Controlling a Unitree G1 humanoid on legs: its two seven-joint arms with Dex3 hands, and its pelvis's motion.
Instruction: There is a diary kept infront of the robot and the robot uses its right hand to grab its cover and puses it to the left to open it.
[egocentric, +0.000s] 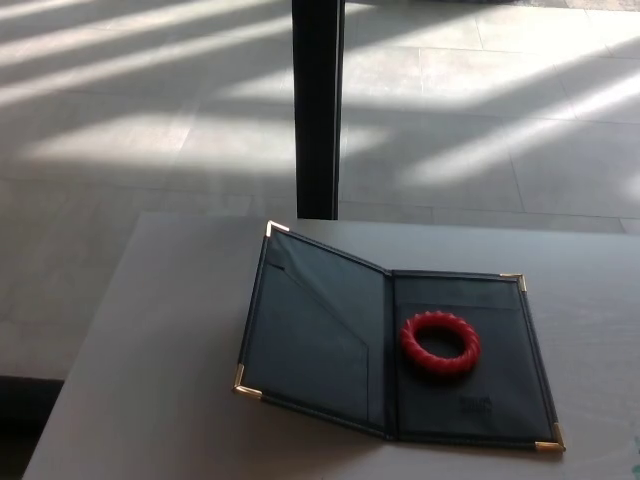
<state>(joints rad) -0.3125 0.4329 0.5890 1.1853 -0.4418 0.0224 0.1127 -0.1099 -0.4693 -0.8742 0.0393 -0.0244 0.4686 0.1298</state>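
Note:
A dark diary (330, 335) with gold corner caps lies open on the grey table (160, 380). Its left cover stands raised at a slant, and its right half lies flat. A red twisted ring (440, 343) rests on the right half. Neither of my hands shows in the head view.
A black post (317, 105) rises from the tiled floor just behind the table's far edge. The table's left edge runs down toward the picture's lower left corner. Sunlight stripes cross the floor beyond.

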